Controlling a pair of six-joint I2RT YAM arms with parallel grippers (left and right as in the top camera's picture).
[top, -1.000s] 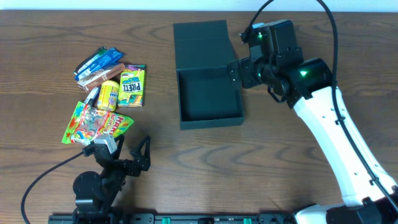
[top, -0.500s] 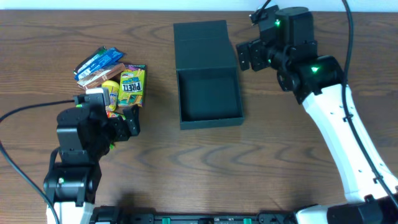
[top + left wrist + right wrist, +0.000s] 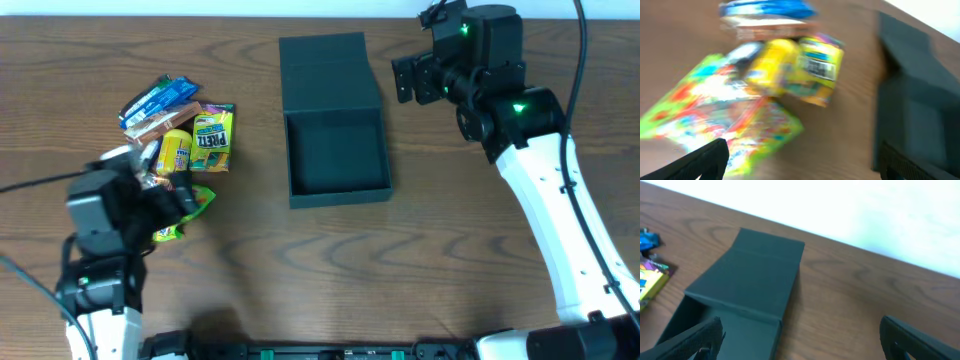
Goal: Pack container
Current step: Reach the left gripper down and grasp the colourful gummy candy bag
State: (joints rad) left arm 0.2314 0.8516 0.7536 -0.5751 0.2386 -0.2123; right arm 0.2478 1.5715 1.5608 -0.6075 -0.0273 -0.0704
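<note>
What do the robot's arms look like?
The right arm has smooth white shells, black joints, glowing green lights and a thin black cable. The left arm is black and grey, with a small green light too.

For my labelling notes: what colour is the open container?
The container is dark teal-green; the overhead view shows it best.

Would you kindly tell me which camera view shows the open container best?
Overhead: the whole container shows, lid open, inside empty. Left wrist shows only a blurred part at its right edge; right wrist shows mainly the lid, the box cut off.
</note>
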